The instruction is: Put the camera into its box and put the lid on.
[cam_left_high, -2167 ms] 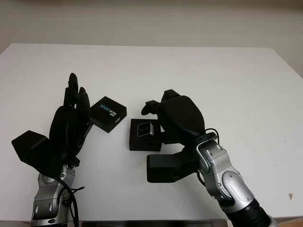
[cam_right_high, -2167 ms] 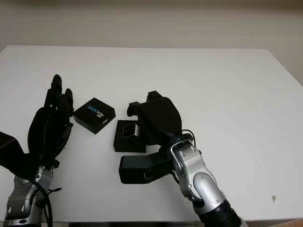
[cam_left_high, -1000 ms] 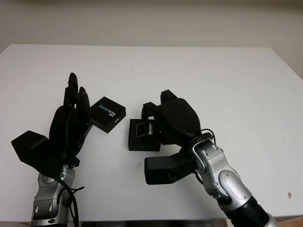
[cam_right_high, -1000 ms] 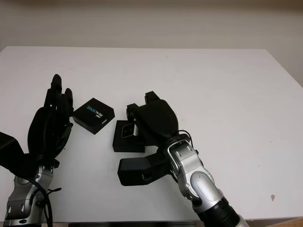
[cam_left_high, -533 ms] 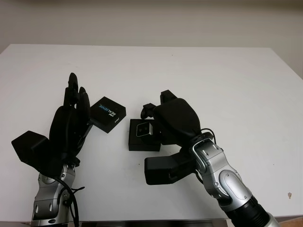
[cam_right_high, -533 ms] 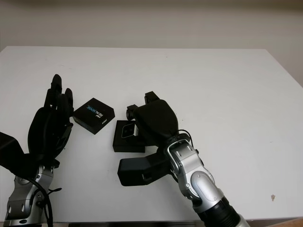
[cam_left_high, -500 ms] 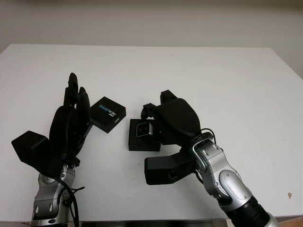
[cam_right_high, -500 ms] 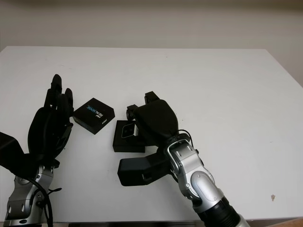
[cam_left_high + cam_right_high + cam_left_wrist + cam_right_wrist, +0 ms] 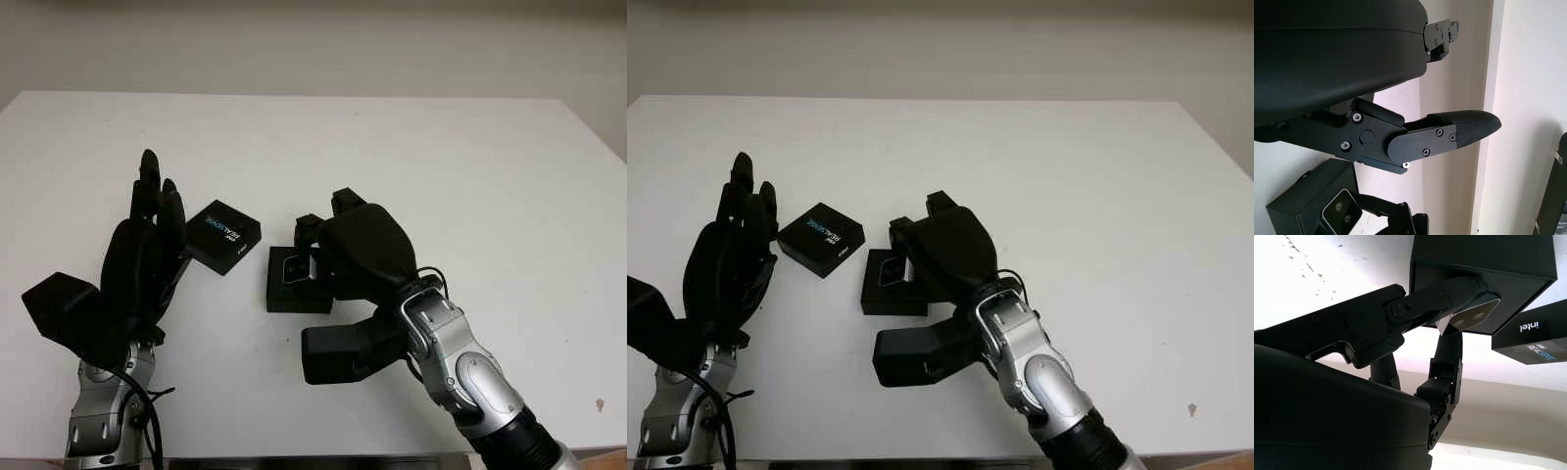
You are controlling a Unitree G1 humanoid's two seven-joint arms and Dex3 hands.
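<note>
Matte black cardboard meets you twice on the white table (image 9: 470, 166): the open box (image 9: 279, 292), square and shallow, sits at centre, and its lid (image 9: 224, 235), a flat square printed with pale lettering, lies turned cornerwise just left and slightly farther, apart from the box. Your camera (image 9: 1475, 316) is a small silver slab with rounded corners and two dark lenses; its long axis runs left to right, lens face up. It sits over the box's middle, and you cannot tell whether it has bottomed out in the tray. Your right hand (image 9: 338, 257), smooth glossy black shell, hovers over the box's right side with fingers (image 9: 1437, 298) curled onto the camera, gripping it; the wrist view shows one finger pressed along the camera's edge. Your left hand (image 9: 147, 250) is open and holds nothing, raised upright left of the lid, near it but not touching
</note>
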